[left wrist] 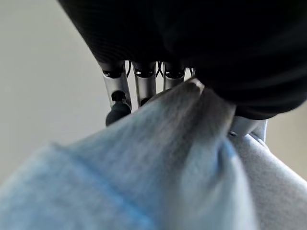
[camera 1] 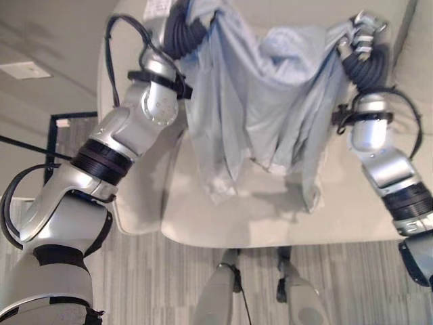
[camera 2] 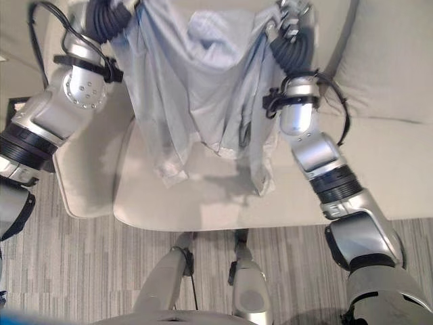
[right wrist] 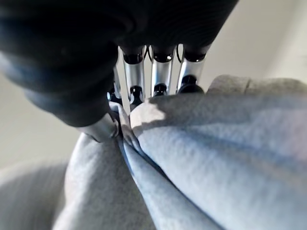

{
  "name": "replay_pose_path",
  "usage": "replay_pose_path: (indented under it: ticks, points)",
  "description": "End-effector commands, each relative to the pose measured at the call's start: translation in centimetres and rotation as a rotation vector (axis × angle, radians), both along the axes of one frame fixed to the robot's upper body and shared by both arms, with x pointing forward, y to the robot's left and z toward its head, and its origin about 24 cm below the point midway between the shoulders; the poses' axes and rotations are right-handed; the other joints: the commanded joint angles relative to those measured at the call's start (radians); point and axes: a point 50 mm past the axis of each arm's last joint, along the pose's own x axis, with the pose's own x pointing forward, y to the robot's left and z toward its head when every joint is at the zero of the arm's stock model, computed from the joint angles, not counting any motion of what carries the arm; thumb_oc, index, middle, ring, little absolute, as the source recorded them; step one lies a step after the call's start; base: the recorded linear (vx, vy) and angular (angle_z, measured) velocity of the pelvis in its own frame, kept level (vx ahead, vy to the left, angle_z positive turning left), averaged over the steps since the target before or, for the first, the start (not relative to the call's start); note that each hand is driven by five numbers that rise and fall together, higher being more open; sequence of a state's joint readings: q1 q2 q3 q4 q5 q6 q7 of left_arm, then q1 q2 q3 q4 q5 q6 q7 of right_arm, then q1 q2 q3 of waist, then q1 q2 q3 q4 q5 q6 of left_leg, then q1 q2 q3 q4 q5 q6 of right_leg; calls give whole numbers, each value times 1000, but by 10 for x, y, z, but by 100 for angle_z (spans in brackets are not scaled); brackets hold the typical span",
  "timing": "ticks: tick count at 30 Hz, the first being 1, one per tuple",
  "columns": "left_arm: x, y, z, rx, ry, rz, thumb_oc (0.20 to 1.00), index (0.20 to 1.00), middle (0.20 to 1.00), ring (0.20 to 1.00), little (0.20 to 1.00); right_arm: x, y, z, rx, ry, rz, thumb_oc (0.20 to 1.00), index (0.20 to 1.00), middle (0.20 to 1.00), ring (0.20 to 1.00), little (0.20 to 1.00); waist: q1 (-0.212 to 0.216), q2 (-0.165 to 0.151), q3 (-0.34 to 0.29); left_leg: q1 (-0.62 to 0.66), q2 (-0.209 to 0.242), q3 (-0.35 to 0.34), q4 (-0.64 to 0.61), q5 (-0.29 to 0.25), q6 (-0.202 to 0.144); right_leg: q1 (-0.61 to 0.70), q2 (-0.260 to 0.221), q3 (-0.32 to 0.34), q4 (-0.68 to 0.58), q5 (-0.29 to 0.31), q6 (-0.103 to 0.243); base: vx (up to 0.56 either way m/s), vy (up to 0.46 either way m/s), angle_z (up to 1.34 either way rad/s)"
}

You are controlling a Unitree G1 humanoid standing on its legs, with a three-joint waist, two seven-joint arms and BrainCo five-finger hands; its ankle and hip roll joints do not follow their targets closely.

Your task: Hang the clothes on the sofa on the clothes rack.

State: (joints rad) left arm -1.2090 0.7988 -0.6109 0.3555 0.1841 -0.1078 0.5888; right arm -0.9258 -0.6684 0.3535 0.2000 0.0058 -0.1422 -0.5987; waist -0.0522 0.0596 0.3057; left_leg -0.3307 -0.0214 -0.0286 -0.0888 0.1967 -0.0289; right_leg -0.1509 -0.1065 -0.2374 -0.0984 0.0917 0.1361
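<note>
Garment (camera 1: 270, 101) held by both robot hands (right wrist: 144, 81) above sofa (camera 1: 270, 217).

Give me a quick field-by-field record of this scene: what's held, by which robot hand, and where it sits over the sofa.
garment: light blue garment, lifted and spread between both hands
left robot hand: fingers curled on one top corner of the garment
right robot hand: fingers curled on the other top corner
garment's lower edge: hangs at the sofa seat; contact cannot be told
surface: beige sofa
floor: grey striped floor
</note>
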Motion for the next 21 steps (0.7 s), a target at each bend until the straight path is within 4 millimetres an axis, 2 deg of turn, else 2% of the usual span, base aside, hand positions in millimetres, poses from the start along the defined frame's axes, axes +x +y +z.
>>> replay_pose_path:
  ticks: [1, 4, 5, 9, 12, 16, 18, 20, 21]
  points:
    - [-1, 12, 6, -64, -97, 50, 200, 200, 200, 200, 200, -8, -2, 22, -20, -139, -45, 200, 200, 200, 200, 200, 25, -29, -187, 136, 33, 58, 2, -155, -48, -83, 6, 22, 11, 10, 64, 126, -45, 20]
    - [-4, 14, 4, -75, -108, 50, 200, 200, 200, 200, 200, -8, -3, 21, -39, -140, -68, 200, 200, 200, 200, 200, 33, -32, -222, 168, 38, 57, 2, -164, -50, -50, 8, 15, 11, -5, 60, 114, -41, 14]
    - [-6, 18, 5, -87, -124, 56, 200, 200, 200, 200, 200, -9, -5, 22, -38, -154, -83, 200, 200, 200, 200, 200, 42, -37, -257, 190, 42, 55, 2, -171, -53, -21, 10, 9, 11, -15, 59, 103, -40, 9]
    - [-13, 25, 7, -86, -159, 69, 200, 200, 200, 200, 200, -11, -9, 21, -48, -163, -106, 200, 200, 200, 200, 200, 59, -47, -316, 231, 50, 48, 2, -184, -60, 29, 16, -9, 11, -37, 54, 94, -47, 14]
    - [-14, 30, 7, -80, -162, 85, 200, 200, 200, 200, 200, -12, -10, 20, -46, -165, -109, 200, 200, 200, 200, 200, 67, -52, -335, 254, 56, 41, 2, -190, -64, 61, 20, -18, 11, -49, 50, 36, -55, 11]
    - [-17, 43, 16, -51, -171, 134, 200, 200, 200, 200, 200, -10, -2, 31, -87, -172, -74, 200, 200, 200, 200, 200, 112, -73, -385, 314, 76, 4, 2, -196, -77, 144, 36, -54, 11, -77, 40, 35, -83, 16]
    - [-18, 48, 15, -43, -163, 150, 200, 200, 200, 200, 200, -10, 3, 34, -104, -178, -55, 200, 200, 200, 200, 200, 129, -80, -392, 324, 77, -4, 2, -199, -76, 159, 38, -60, 11, -85, 40, -34, -29, 21]
    - [-18, 53, 13, -35, -152, 158, 200, 200, 200, 200, 200, -6, 6, 36, -124, -169, -52, 200, 200, 200, 200, 200, 171, -91, -396, 320, 80, -22, 2, -184, -93, 180, 31, -97, 11, -86, 42, -87, 47, 29]
    - [-19, 54, 14, -34, -150, 160, 200, 200, 200, 200, 200, -6, 7, 37, -124, -166, -51, 200, 200, 200, 200, 200, 178, -93, -395, 315, 81, -30, 2, -179, -99, 181, 29, -108, 11, -84, 42, -102, 60, 33]
